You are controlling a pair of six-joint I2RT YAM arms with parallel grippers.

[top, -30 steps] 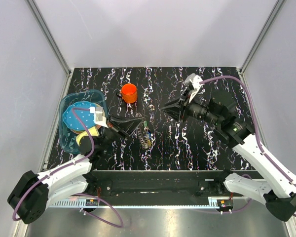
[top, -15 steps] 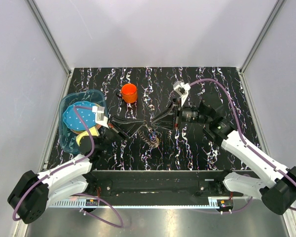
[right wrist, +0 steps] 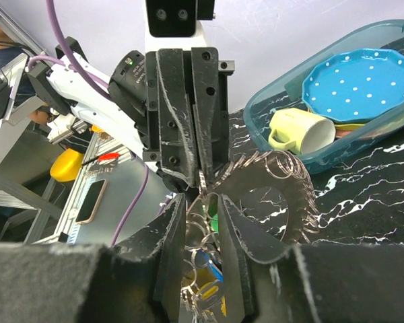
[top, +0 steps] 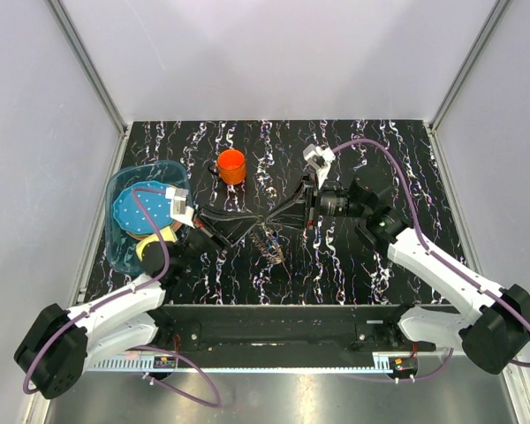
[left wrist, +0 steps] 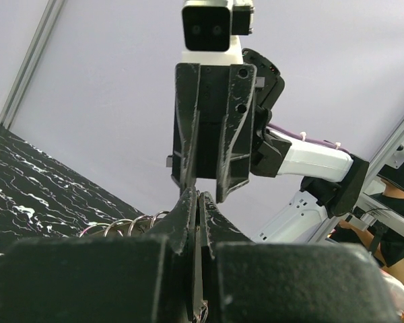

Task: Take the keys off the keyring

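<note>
The keyring [right wrist: 293, 202], a grey toothed ring with many small wire loops on its rim, is held up off the table between the two arms [top: 269, 241]. My left gripper [top: 250, 227] is shut on its rim; in the left wrist view [left wrist: 198, 202] the jaws pinch the thin plate edge-on. My right gripper [top: 271, 221] is open, tip to tip with the left one. In the right wrist view [right wrist: 202, 219] its fingers straddle hanging wire loops and the keys [right wrist: 212, 266] with green, blue and yellow heads.
An orange cup [top: 231, 165] stands at the back centre-left. A blue-green clear bin [top: 117, 252] at the left holds a spotted blue plate [top: 141, 210] and a yellow mug [right wrist: 299, 131]. Black marbled tabletop [top: 362, 265] with grey walls around.
My right arm has swung left and its part-open jaws have narrowed a little around the loops below the left gripper. The left gripper has kept hold of the keyring, lifting it slightly.
</note>
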